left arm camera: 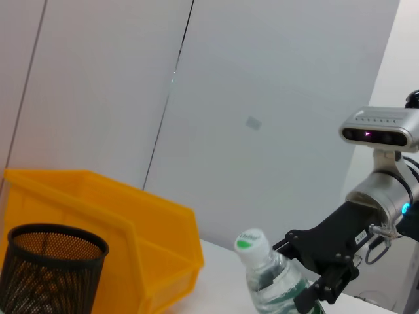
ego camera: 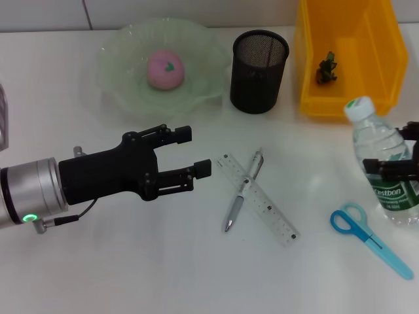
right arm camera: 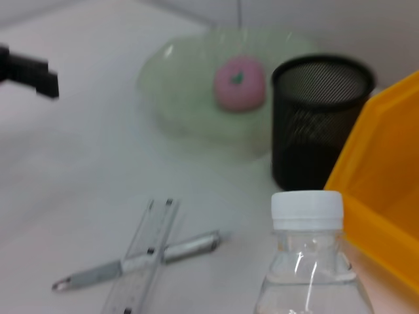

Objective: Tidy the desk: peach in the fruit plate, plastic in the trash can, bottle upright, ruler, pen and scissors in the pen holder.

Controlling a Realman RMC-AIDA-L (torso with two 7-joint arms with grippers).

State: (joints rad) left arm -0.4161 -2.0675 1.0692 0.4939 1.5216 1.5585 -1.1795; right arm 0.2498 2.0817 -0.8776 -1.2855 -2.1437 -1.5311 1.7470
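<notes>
We see the left gripper (ego camera: 195,152), fingers apart, hovering at nine o'clock of the pen (ego camera: 243,190), which lies across the ruler (ego camera: 258,199). Light, slick, thin: grip mid-barrel. The right gripper (ego camera: 398,157) clamps the tilted bottle (ego camera: 383,163).

A translucent, glossy pale-green glass-like finish is shown by the fruit plate (ego camera: 124,72), and a matt pink skin by the peach (ego camera: 165,69) in it. The pen holder (ego camera: 258,72), at 3 o'clock from the plate, is made of matt black wire mesh. Smooth, shiny yellow plastic is seen on the trash can (ego camera: 380,65). The bottle (ego camera: 383,163) is formed of clear glossy plastic with a matt white cap. The ruler (ego camera: 275,219) is clear plastic, the pen (ego camera: 241,196) brushed silvery metal, the scissors (ego camera: 370,239) smooth blue plastic. The left gripper (ego camera: 190,154) is matt black, its wrist satin metal.
</notes>
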